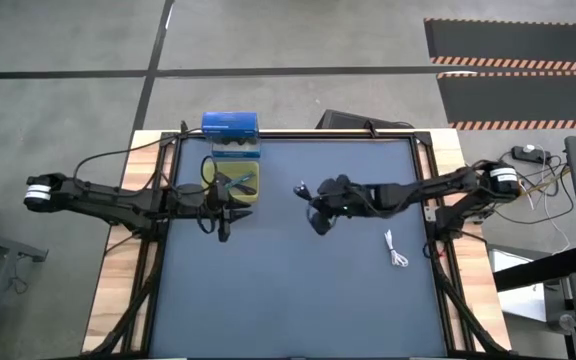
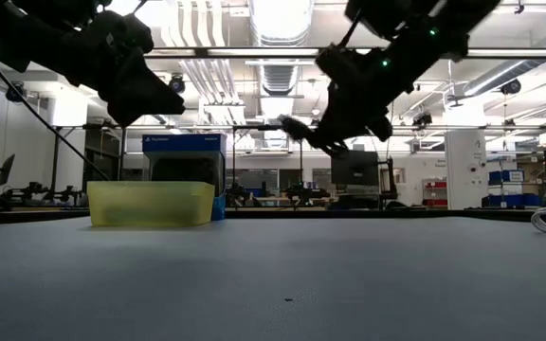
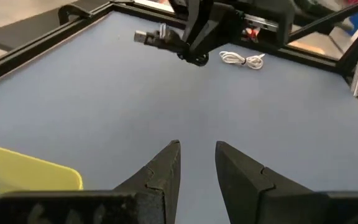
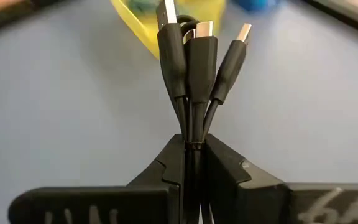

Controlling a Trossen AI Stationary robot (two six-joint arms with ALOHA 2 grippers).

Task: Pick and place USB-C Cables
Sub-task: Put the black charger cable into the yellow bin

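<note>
Bench [image 1: 298, 300] is mostly bare blue mat, w/ the yellow bin [image 1: 236, 182] at the far-left side in front of a blue box [image 1: 230, 131]. Right arm is the one working: right claw [image 1: 320, 222] hangs above mid-bench, well off the surface in the low view, pinched tight on the black cable [image 4: 191, 56], whose bundled plugs stick out past the fingertips. Left claw [image 3: 196, 163] hovers just beside the bin's near edge, fingers a narrow gap apart, holding nothing. Bin already has a teal cable [image 1: 230, 181] in it, poss. more, can't tell. White cable [image 1: 396, 250] lies loose on the bench near the right edge, well apart from everything. Step in hand, as I read it: carry the black cable over to the bin & drop it. To do it well: keep height so dangling ends don't drag the mat, approach from the bench side & watch the left arm parked right by the bin, collision risk there. Centre the plugs over the bin's opening before opening, since the bundle sticks forward of the fingers & could catch the rim. White one prob. next.
</note>
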